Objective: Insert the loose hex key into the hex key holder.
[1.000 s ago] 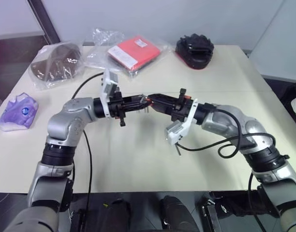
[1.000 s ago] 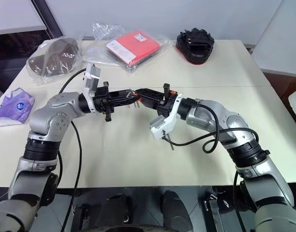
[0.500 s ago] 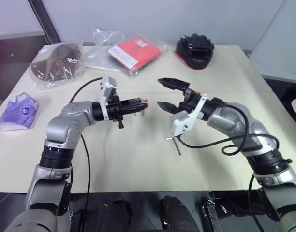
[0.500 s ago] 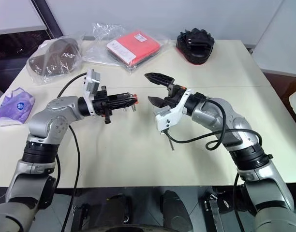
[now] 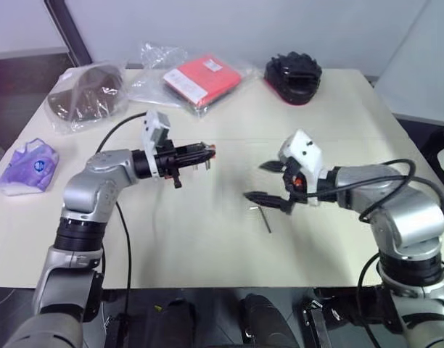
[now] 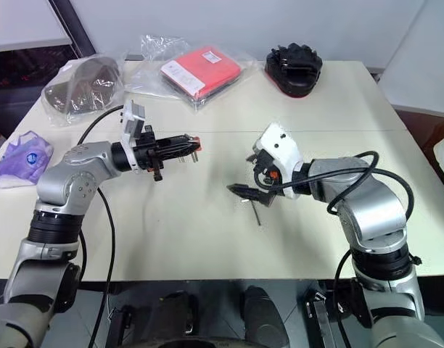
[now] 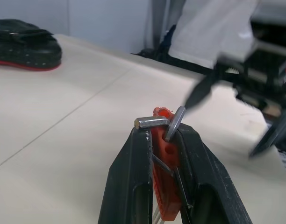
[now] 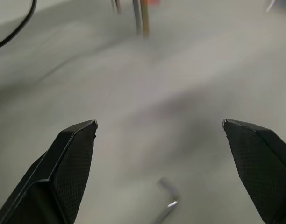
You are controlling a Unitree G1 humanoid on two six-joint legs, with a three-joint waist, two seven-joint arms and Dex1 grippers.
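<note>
**A:** Two grippers over the table [image 5: 207, 254], status left to right?

**B:** Far left edge: purple item in a clear bag [image 5: 24, 167]. Behind it, dark brown thing in a plastic bag [image 5: 88, 94]. Neither touched.

**A:** Left gripper?

**B:** Left gripper [image 5: 204, 151] held level above the table, pointing toward the right arm. Fingers pressed together, pinching the hex key holder [image 7: 164, 161]. Orange-red block sits between the two black pads, short grey keys sticking out past the fingertips.

**A:** Back of the table?

**B:** Flat red packet in clear plastic [image 5: 200, 78] at back centre, black object with red rim [image 5: 292, 75] to its right. Both well apart from the arms.

**A:** Loose hex key?

**B:** Loose hex key [image 5: 265, 217] lies flat on the table, in front of centre, nothing gripping it. In the right wrist view it sits between the two fingers, low down, blurred.

**A:** Right gripper?

**B:** Right gripper [image 5: 265, 181] angled down toward the table, fingers spread wide, nothing between them. Lower fingertip is well above the key, not touching it. Clear gap between the two grippers.
</note>
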